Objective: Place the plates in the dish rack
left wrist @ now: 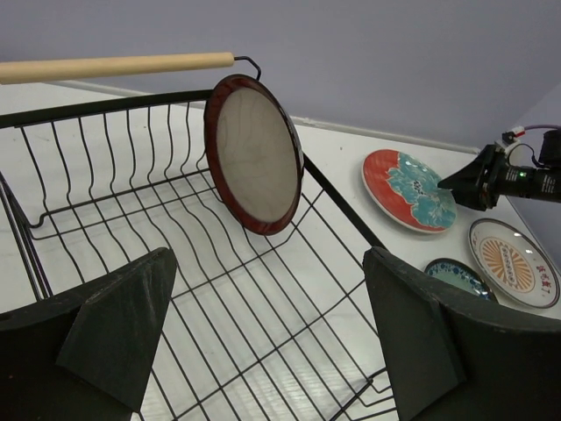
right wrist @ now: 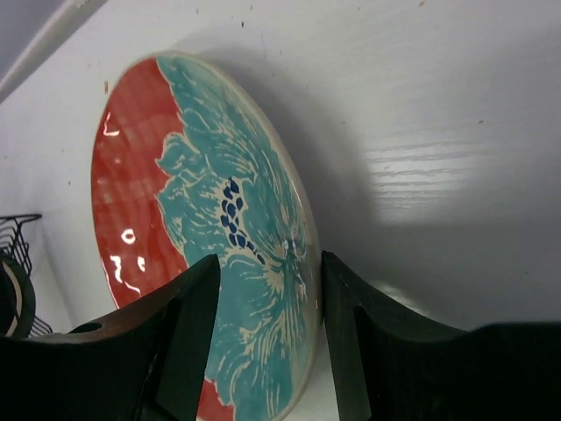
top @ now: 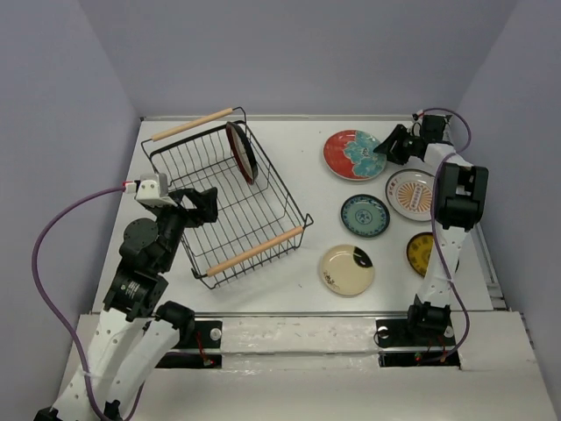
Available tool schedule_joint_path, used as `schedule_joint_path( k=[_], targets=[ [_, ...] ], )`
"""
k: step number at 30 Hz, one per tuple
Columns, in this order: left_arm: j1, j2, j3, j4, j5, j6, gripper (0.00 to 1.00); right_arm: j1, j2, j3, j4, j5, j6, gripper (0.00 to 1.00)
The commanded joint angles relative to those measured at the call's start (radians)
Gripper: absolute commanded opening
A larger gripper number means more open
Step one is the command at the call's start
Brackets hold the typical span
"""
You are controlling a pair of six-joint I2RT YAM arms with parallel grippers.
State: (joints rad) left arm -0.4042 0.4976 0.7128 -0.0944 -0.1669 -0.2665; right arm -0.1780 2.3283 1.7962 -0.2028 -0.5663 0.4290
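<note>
red-and-teal flowered plate (top: 353, 154) lies flat on the table (top: 302, 139), to the right of the dish rack (top: 256, 251) and apart from it. right gripper (right wrist: 270, 272) straddles its rim on the side away from the rack, one finger (right wrist: 188, 324) over the face, the other outside. jaws part-way apart; we cannot tell if they bite. step in hand, we judge: taking up the second plate. a maroon-rimmed plate (top: 241, 151) stands on edge at the rack's far end; four more plates lie flat on the table. left gripper (top: 206, 206) hangs wide apart over the rack, empty. next move calls for a firm grip, a lift, tipping the plate upright and slotting it beside the maroon one.
</note>
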Motion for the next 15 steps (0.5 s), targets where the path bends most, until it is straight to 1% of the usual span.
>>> schedule_joint_path(
  k=[1, 5, 6, 8, 9, 10, 13, 15],
  targets=[
    [-0.004, 0.009, -0.001, 0.053, 0.007, 0.018, 0.99, 0.006, 0.055, 0.089, -0.083, -0.158, -0.021, 0.53],
    [-0.002, 0.009, -0.003, 0.053, 0.007, 0.016, 0.99, 0.006, 0.074, 0.083, -0.083, -0.185, -0.015, 0.50],
    [-0.002, 0.009, -0.001, 0.053, 0.007, 0.018, 0.99, 0.006, 0.080, 0.083, -0.083, -0.210, -0.012, 0.48],
    [-0.001, 0.010, -0.001, 0.053, 0.010, 0.018, 0.99, 0.006, 0.089, 0.088, -0.081, -0.236, -0.004, 0.40],
    [-0.002, 0.010, -0.003, 0.055, 0.010, 0.018, 0.99, 0.006, 0.095, 0.091, -0.083, -0.250, -0.003, 0.31],
    [-0.002, 0.010, -0.003, 0.055, 0.010, 0.016, 0.99, 0.006, 0.095, 0.091, -0.080, -0.250, 0.004, 0.24],
    [-0.001, 0.012, -0.003, 0.055, 0.009, 0.018, 0.99, 0.006, 0.066, 0.094, -0.063, -0.227, 0.030, 0.07],
    [-0.002, 0.015, -0.003, 0.053, 0.009, 0.018, 0.99, 0.006, 0.011, 0.074, -0.028, -0.218, 0.060, 0.07]
  ],
)
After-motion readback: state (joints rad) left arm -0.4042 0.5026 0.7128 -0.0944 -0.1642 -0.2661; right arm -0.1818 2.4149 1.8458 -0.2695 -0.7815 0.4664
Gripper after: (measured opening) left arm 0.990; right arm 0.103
